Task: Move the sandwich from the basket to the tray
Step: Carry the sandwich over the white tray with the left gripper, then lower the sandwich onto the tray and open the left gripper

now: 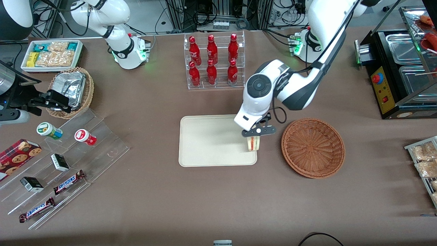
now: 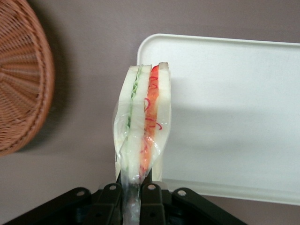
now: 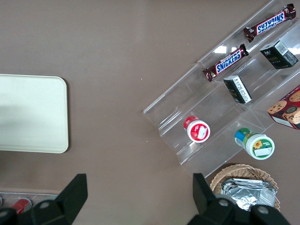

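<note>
The black two-finger pincer (image 1: 254,135) pinched the plastic-wrapped triangular white-bread sandwich (image 1: 253,143) by its wrapper, hanging over the edge of the flat cream rectangular tray (image 1: 211,141) nearest the round reddish-brown wicker basket (image 1: 313,147). Released there, it would probably land on the tray.

- The tool (image 1: 254,135) is above the tray's (image 1: 208,143) edge nearest the basket (image 1: 313,147), clamped on the sandwich (image 1: 253,143).
- The basket sits on the counter (image 1: 211,205) beside the tray, toward the working arm's end.
- A bottle rack (image 1: 214,60) stands farther from the front camera than the tray.
</note>
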`<state>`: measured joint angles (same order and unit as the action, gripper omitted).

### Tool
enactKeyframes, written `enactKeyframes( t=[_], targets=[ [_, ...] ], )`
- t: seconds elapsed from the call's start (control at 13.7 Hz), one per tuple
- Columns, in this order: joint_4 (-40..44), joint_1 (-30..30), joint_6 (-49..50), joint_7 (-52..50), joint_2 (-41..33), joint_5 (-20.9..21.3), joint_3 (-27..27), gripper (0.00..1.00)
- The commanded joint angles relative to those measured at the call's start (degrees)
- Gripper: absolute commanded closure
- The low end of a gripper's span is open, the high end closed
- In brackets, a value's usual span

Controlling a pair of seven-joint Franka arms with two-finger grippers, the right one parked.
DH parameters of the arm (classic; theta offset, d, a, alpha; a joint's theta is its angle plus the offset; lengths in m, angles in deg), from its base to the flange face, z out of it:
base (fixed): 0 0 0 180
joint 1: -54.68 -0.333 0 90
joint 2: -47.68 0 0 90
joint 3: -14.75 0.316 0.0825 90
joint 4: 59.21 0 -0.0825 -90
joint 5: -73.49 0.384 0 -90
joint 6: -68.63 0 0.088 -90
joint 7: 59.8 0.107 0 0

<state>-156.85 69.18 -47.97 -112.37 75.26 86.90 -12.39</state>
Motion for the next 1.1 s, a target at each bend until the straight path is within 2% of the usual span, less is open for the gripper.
enactKeyframes(
  t=[0.0,0.44,0.8,1.02],
  targets=[
    [6.0,1.5,0.4,-5.4,4.7,3.5,-0.6,1.0],
    [11.7,2.1,-0.4,-6.1,9.9,5.0,-4.1,1.0],
    [11.2,2.2,-5.2,-5.4,14.0,10.8,-4.5,1.0],
    [11.2,2.6,-5.3,-4.6,14.8,11.6,-4.5,1.0]
  ],
)
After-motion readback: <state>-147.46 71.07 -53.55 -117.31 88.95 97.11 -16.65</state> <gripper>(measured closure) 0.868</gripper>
